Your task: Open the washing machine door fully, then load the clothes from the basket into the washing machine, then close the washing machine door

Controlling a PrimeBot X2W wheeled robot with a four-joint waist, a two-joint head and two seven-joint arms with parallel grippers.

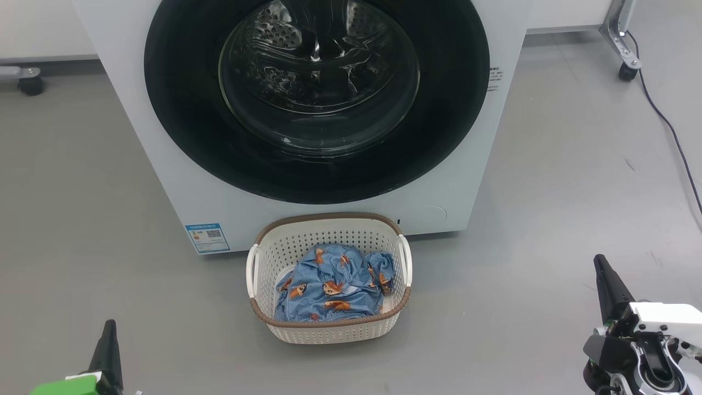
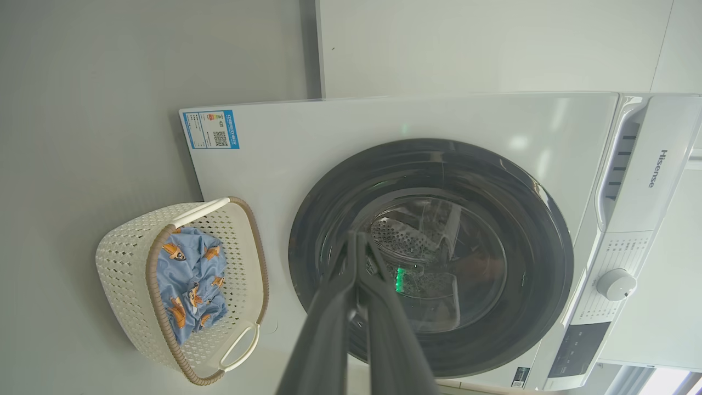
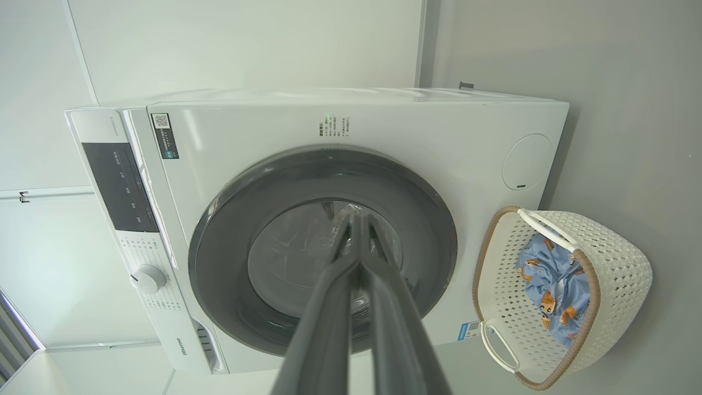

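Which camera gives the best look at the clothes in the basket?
The head view: it looks down into the basket, showing the clothes spread out. Both wrist views catch them smaller and side-on, partly hidden by its rim.

Far ahead of my right gripper (image 1: pixel 600 262), a metal frame leg (image 1: pixel 617 27) stands on a black caster (image 1: pixel 628 72). A dark cable (image 1: pixel 666 123) runs from beside that caster back over the grey floor (image 1: pixel 548 192), passing off to my gripper's right. Far ahead of my left gripper (image 1: pixel 109 328) sits another caster (image 1: pixel 31 86), near the white wall (image 1: pixel 38 27).
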